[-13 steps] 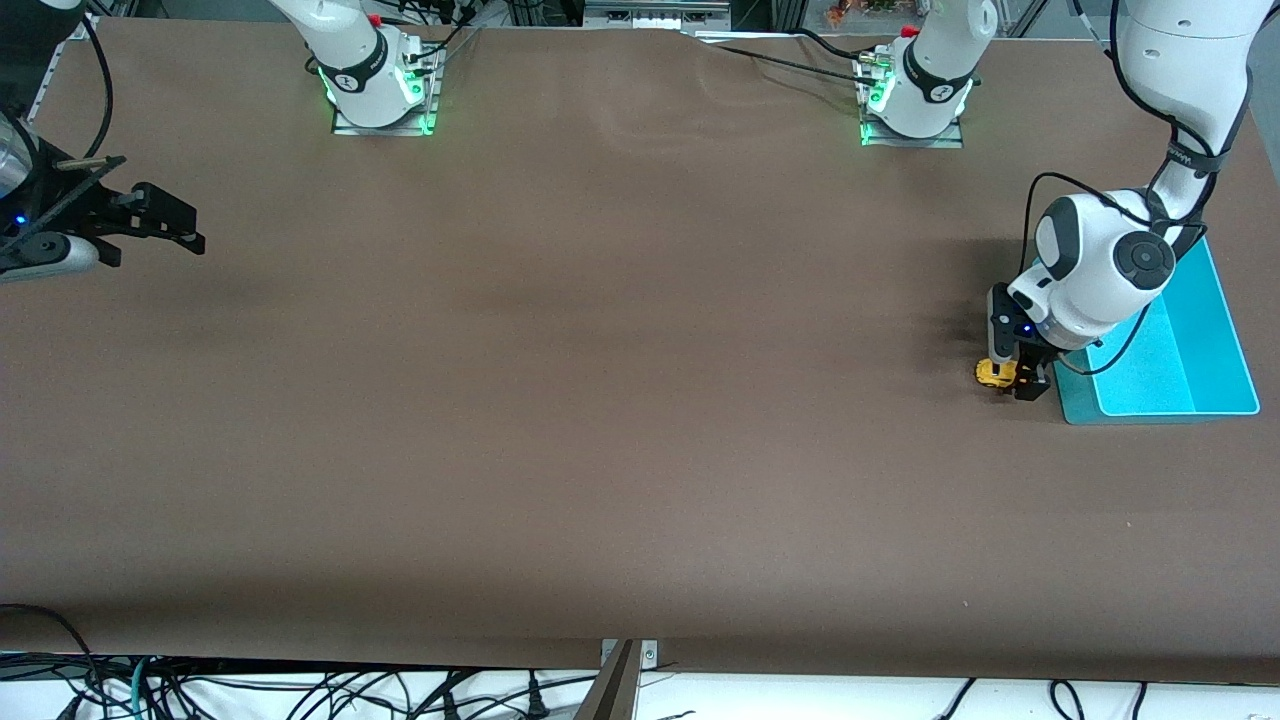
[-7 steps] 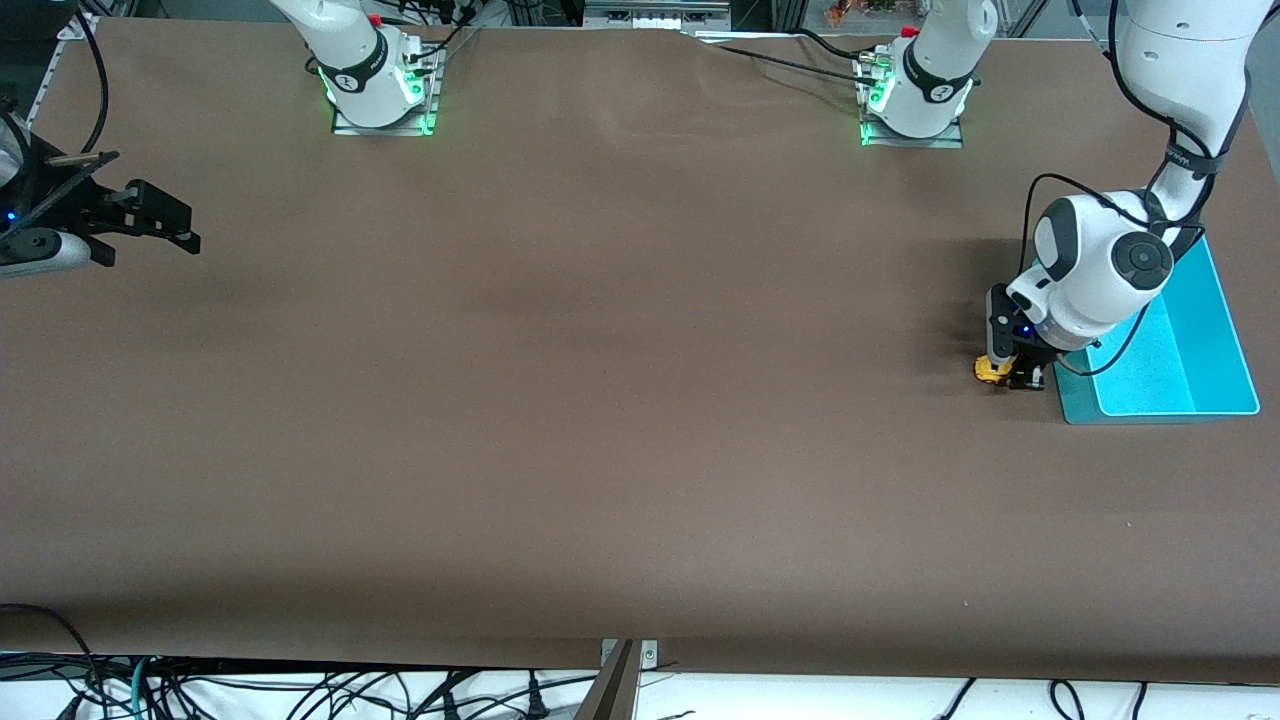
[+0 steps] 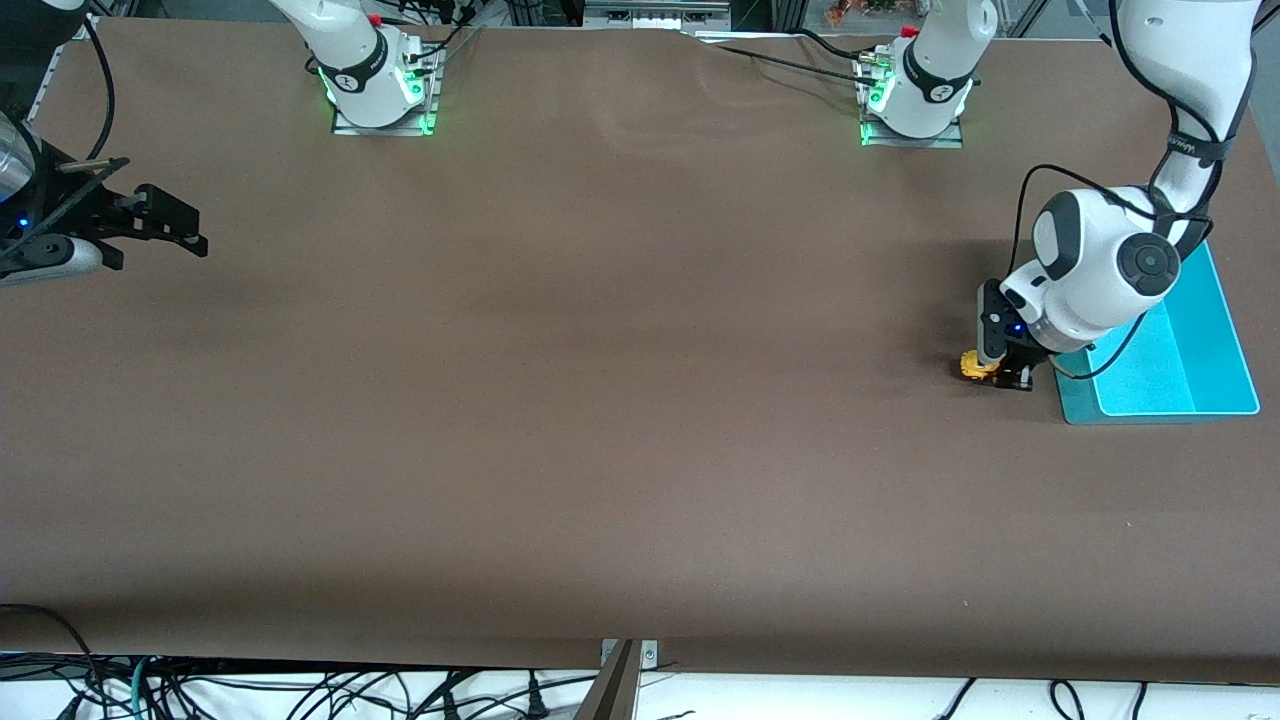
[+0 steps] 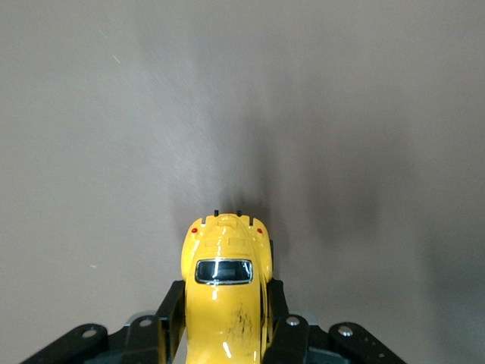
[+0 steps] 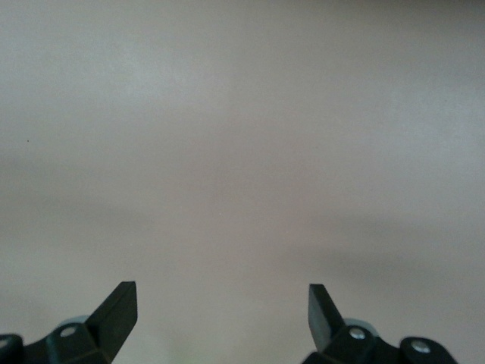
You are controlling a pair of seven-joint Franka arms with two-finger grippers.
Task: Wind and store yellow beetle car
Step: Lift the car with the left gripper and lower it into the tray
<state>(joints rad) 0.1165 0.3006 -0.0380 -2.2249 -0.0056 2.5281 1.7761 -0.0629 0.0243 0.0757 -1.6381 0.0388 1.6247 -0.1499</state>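
Left wrist view shows the left pincer (image 4: pixel 224 327) pinching the small, glossy yellow beetle car (image 4: pixel 226 292) with its rounded plastic body and dark rear window, one black finger (image 4: pixel 173 307) pressed against each flank. The car's rear end sticks out past the fingertips, low over the plain brown counter (image 4: pixel 242 106); whether its wheels touch the surface cannot be told.

In the front view, that left pincer (image 3: pixel 997 371) points down with the yellow beetle car (image 3: pixel 973 365) in its grip, just beside the shallow turquoise plastic tray (image 3: pixel 1226 362) and outside it, on the tray's edge that faces the right arm's end of the counter (image 3: pixel 600 400). The left arm's white wrist hangs over that edge of the tray.

The right pincer (image 3: pixel 170 225) waits well apart from the tray, at the right arm's end of the counter, above the surface. The right wrist view shows its two dark fingers (image 5: pixel 117 312) spread wide with nothing between them.
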